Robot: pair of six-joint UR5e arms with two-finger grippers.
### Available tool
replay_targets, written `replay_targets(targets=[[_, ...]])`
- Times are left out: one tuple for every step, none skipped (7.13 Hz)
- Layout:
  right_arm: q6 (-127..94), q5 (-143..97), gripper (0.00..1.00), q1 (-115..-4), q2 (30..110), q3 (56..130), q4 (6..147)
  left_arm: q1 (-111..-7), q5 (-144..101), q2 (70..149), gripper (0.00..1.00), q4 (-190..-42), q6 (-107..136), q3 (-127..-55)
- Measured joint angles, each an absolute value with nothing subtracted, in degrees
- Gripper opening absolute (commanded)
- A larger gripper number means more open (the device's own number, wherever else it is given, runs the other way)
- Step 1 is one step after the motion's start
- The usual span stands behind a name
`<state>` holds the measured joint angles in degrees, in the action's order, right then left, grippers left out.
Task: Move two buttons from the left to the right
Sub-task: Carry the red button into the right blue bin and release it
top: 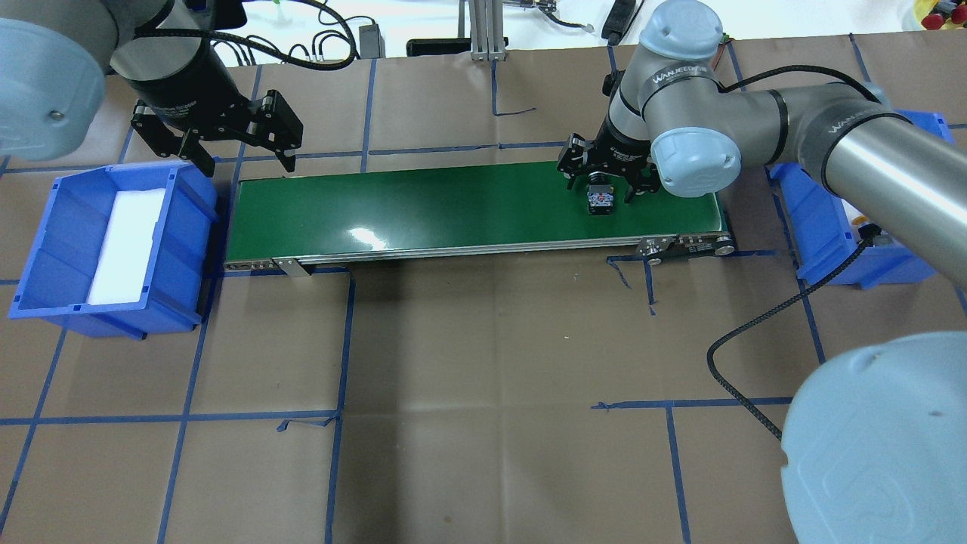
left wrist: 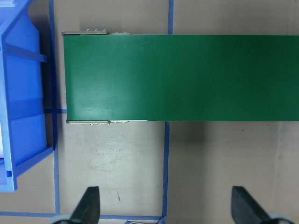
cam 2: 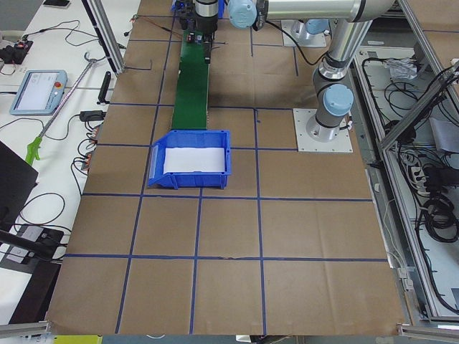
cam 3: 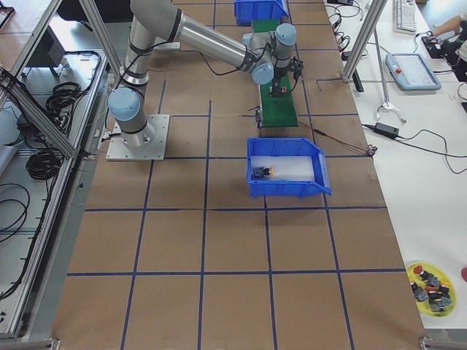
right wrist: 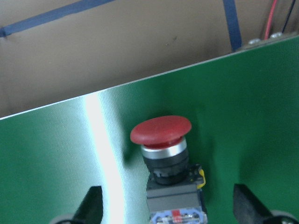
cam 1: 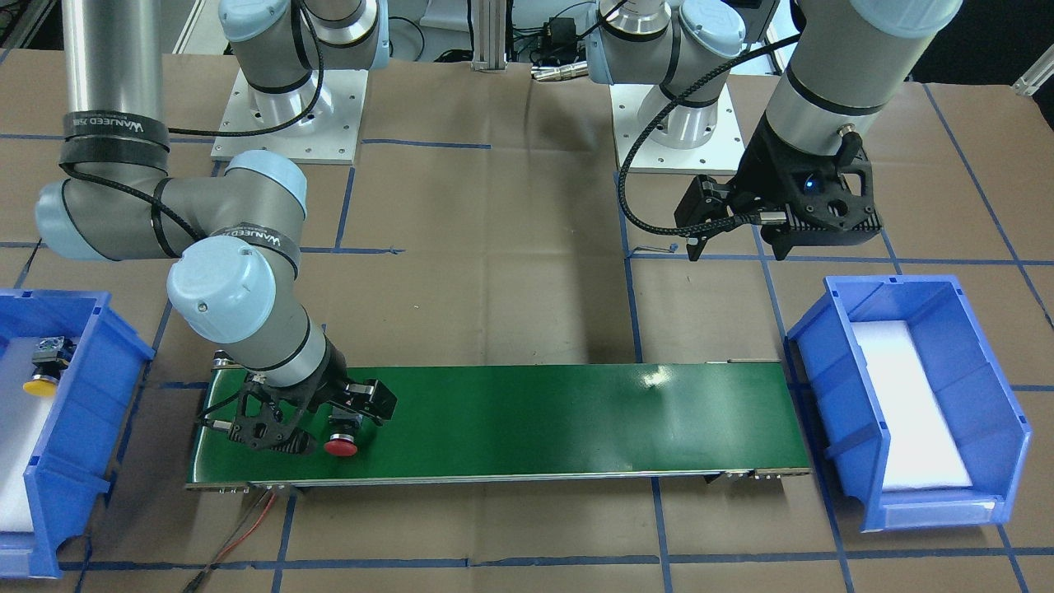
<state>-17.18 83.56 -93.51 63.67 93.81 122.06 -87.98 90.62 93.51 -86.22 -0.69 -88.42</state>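
Note:
The red-capped button lies on its side on the green conveyor belt, near the belt's end on my right. My right gripper is open and straddles it; in the right wrist view the button sits between the spread fingers, touching neither. The overhead view shows only its blocky body. The yellow-capped button lies in the blue bin on my right. My left gripper is open and empty, above the belt's other end.
A second blue bin with a white foam liner stands at the belt's left end, with no button in it. A red cable runs off the belt's end near the right gripper. A yellow dish of spare parts sits far off.

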Motion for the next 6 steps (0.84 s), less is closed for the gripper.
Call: replay_targets(targets=[[-16.7,85.9,0.24,-93.5,63.4,93.8,121.8,-88.0,90.6,93.5,1.0,-86.2,-0.6,-88.4],[-16.2,87.1,0.06,-93.5,63.3,93.8,121.2,-88.0,90.6,93.5,1.0,-86.2,-0.6,-88.4],[-15.9,87.5,0.04,-93.4,63.3,93.6,120.2,-88.0,90.6,93.5,1.0,-86.2,-0.6,-88.4],[-15.6,87.6,0.04,-93.3,63.4,93.2,118.9,-88.0,90.6,93.5,1.0,-86.2,-0.6,-88.4],[-14.7,88.4,0.04,-92.9,64.0,92.0,117.1,-88.0,90.6,93.5,1.0,-86.2,-0.6,-88.4],[-11.9,90.4,0.04,-91.5,65.0,89.5,113.5,-88.0,90.6,93.5,1.0,-86.2,-0.6,-88.4]])
